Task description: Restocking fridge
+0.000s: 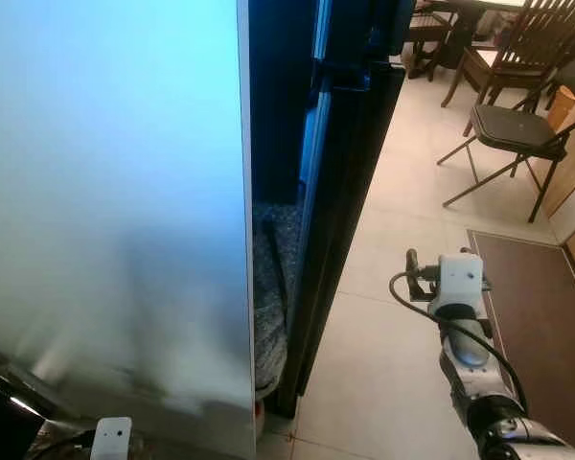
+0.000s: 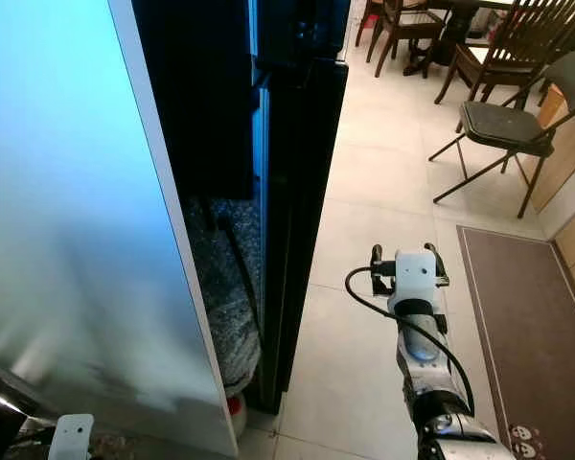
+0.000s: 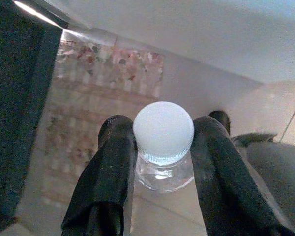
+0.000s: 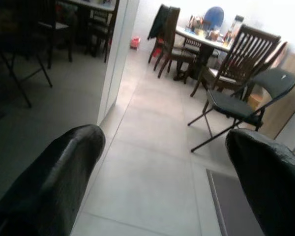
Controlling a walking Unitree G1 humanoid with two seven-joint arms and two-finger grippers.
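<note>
Barely begun: left gripper [image 3: 163, 147] pinching clear white-capped bottle [image 3: 163, 133] beside white fridge door [image 1: 115, 192]; right gripper [image 4: 162, 172] spread, empty, beyond black fridge body [image 2: 297, 192]. Nothing shelved yet.

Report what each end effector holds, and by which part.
The left end effector grips a clear bottle by its white cap. The right end effector is open and holds nothing.

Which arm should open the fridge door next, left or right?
Probably the right. Its pincer is open and empty beside the black fridge. The left pincer is shut on a white-capped bottle.
</note>
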